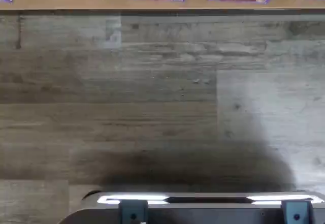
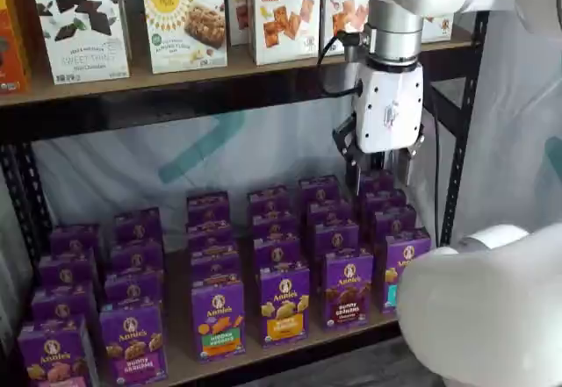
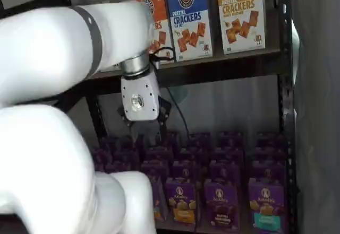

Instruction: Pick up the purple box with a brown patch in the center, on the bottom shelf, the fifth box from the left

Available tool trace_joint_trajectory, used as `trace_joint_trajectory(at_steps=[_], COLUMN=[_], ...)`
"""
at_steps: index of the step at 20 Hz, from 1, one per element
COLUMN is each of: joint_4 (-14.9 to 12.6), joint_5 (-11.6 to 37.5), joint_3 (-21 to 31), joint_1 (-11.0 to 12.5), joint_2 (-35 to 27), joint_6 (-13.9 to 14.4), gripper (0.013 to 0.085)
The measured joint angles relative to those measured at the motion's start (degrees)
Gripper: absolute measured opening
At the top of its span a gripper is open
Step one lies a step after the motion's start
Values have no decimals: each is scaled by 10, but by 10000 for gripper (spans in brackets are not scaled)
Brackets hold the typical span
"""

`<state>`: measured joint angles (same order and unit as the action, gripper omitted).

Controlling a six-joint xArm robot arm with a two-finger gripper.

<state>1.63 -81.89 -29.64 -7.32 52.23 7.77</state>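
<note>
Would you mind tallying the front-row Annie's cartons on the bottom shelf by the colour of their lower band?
Green-band carton: 1
Yellow-band carton: 1
Teal-band carton: 1
Dark-red-band carton: 1, the purple carton with dark brown crackers
Magenta-band carton: 1, the carton with tan crackers
Band cut off by the picture's edge, the far-left carton: 1
Total: 6
</note>
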Motion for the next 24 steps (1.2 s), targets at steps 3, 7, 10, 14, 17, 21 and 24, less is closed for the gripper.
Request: trace_joint_trajectory(at_steps=[3, 7, 10, 14, 17, 21, 24], joint_4=[-3, -6, -13, -28, -27, -13, -2], joint_5=[8, 14, 24, 56, 85, 138, 182], joint_3=[4, 7, 12, 30, 44, 64, 76], joint_1=[-2, -4, -10, -21, -21, -7, 8], joint_2=[5, 6, 3, -10, -25, -65, -104], joint_6=[2, 5, 12, 26, 26, 9, -11], gripper=[850, 850, 850, 850, 850, 850, 850])
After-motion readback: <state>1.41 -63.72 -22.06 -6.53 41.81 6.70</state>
